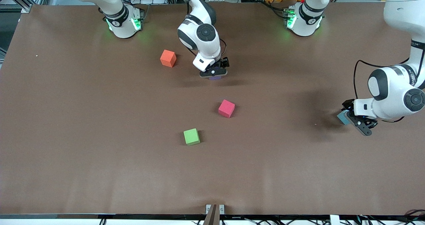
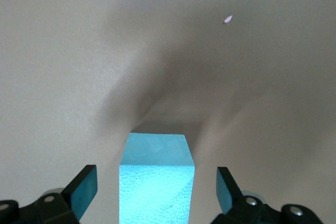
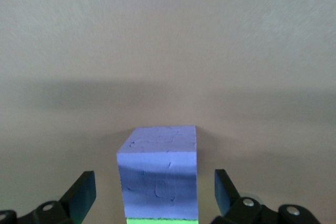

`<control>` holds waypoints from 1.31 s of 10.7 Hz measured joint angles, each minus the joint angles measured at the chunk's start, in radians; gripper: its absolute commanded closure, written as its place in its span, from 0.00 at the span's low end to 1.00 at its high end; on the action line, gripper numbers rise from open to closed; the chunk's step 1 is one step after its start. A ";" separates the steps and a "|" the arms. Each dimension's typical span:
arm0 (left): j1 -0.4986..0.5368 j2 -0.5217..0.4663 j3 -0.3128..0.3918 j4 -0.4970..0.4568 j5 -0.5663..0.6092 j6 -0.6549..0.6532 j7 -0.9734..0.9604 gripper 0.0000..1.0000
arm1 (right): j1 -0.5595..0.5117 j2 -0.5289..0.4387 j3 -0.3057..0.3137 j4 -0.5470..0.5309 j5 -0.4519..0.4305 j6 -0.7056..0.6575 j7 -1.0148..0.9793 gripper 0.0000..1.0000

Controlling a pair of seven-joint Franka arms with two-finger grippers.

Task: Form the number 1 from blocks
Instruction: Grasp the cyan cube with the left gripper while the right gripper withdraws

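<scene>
A purple block (image 3: pixel 157 156) sits on the table between the fingers of my right gripper (image 3: pixel 153 186), which is open with a gap on each side. In the front view that gripper (image 1: pixel 214 72) is low over the purple block (image 1: pixel 215 77) at mid-table. My left gripper (image 2: pixel 156 182) is open around a sky-blue block (image 2: pixel 156 161) without touching it. From the front, the left gripper (image 1: pixel 351 118) straddles that sky-blue block (image 1: pixel 342 117) toward the left arm's end. An orange block (image 1: pixel 168 58), a pink block (image 1: pixel 226 108) and a green block (image 1: pixel 191 136) lie loose.
The brown table (image 1: pixel 83 135) stretches wide around the blocks. Both arm bases stand along its edge farthest from the front camera. A small clamp (image 1: pixel 214 209) sits at the edge nearest that camera. A pale speck (image 2: pixel 228 19) lies on the table near the sky-blue block.
</scene>
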 measured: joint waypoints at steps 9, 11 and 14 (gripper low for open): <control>0.006 0.005 0.020 -0.074 0.000 0.102 0.003 0.42 | -0.572 -0.114 -0.019 0.114 -0.003 -0.290 -0.542 0.00; 0.007 0.007 0.023 -0.074 0.000 0.112 0.019 0.84 | -0.727 -0.113 -0.021 0.113 -0.008 -0.296 -0.698 0.00; 0.008 0.006 0.027 -0.074 0.000 0.119 0.053 1.00 | -0.843 -0.134 -0.021 0.093 -0.041 -0.323 -0.773 0.00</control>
